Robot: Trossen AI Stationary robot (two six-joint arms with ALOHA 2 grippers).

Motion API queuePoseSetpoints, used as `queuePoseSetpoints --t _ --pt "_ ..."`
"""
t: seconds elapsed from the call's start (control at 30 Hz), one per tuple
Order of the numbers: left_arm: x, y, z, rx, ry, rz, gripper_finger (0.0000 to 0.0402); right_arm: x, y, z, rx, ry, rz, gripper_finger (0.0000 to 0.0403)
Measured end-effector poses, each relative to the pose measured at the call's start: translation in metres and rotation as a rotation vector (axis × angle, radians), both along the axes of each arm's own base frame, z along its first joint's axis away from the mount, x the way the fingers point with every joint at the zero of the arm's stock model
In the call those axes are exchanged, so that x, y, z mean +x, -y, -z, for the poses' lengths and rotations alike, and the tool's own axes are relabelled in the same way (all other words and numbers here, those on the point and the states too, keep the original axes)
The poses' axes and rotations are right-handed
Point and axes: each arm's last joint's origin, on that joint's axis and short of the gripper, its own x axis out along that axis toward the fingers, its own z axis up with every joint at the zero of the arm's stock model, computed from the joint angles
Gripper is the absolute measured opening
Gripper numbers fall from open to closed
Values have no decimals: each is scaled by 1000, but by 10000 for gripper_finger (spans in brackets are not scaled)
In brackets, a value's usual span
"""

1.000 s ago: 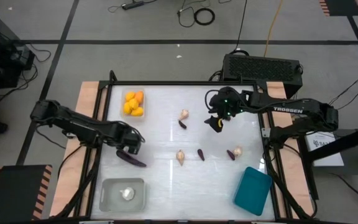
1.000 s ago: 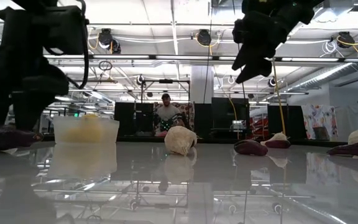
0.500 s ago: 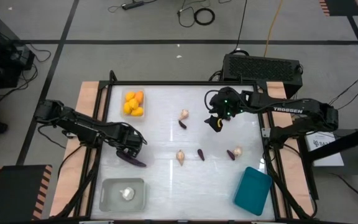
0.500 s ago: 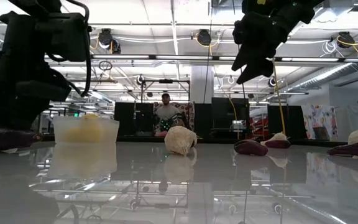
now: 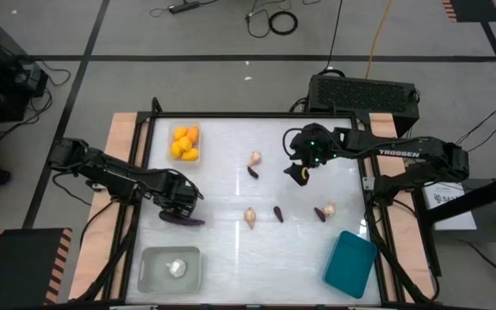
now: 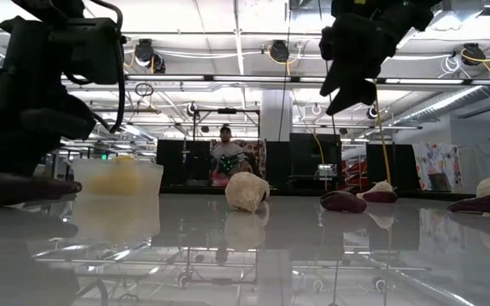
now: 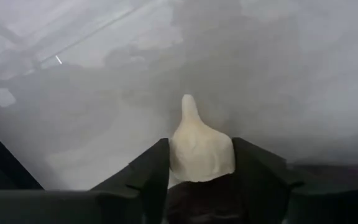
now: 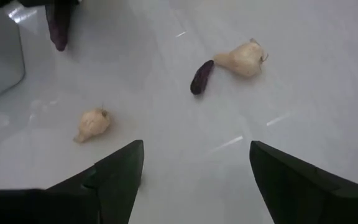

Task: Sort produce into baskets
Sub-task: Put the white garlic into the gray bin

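Observation:
A long dark purple eggplant (image 5: 183, 220) lies on the white table (image 5: 231, 250) at its left. My left gripper (image 5: 182, 207) is down on it and shut around a pale bulb. Between the fingers in the left wrist view shows a pale pointed bulb (image 7: 197, 146). My right gripper (image 5: 298, 171) hangs open above the table's far right part, holding nothing. Pale bulbs (image 5: 250, 215) (image 5: 255, 158) (image 5: 328, 208) and small eggplants (image 5: 278, 214) (image 5: 252, 171) (image 5: 319, 213) lie scattered on the table. Orange-yellow fruits (image 5: 184, 143) fill the small clear basket (image 5: 184, 160) at the far left. My left gripper has the pale bulb pinched between the two fingers (image 7: 148, 180). A dark purple strip (image 7: 197, 202) shows low in the gap. The fingers slant down from the table's left. The eggplant lies on the table (image 6: 19, 187).
The greyish basket (image 5: 151, 269) at the near left holds one pale bulb (image 5: 176, 268). The teal basket (image 5: 350, 263) sits at the near right. A black box (image 5: 362, 90) stands behind the table's far edge. Bare table stretches along the near middle.
My left gripper has come down on the long eggplant and closed around a pale bulb. The eggplant has turned on the table, from slanting to nearly in line with the near edge.

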Motion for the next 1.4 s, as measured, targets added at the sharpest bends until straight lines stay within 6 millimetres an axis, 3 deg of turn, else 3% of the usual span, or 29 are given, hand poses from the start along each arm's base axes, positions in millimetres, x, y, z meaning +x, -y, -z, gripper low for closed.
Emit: queuePoseSetpoints --t 0.33,0.6,0.9,1.13,1.4 --pt "11 2 -12 -24 56 26 149 2 -1 -1 17 21 30 286" --pt "37 6 -48 -18 208 33 149 2 -1 -1 -28 17 -24 286" --pt "62 43 -104 -102 477 356 148 4 -3 -3 20 42 24 286" --pt "45 89 -108 -288 456 511 148 6 -6 -4 57 67 57 286" --pt "16 133 -107 -339 412 650 148 7 -3 -5 19 73 104 286"
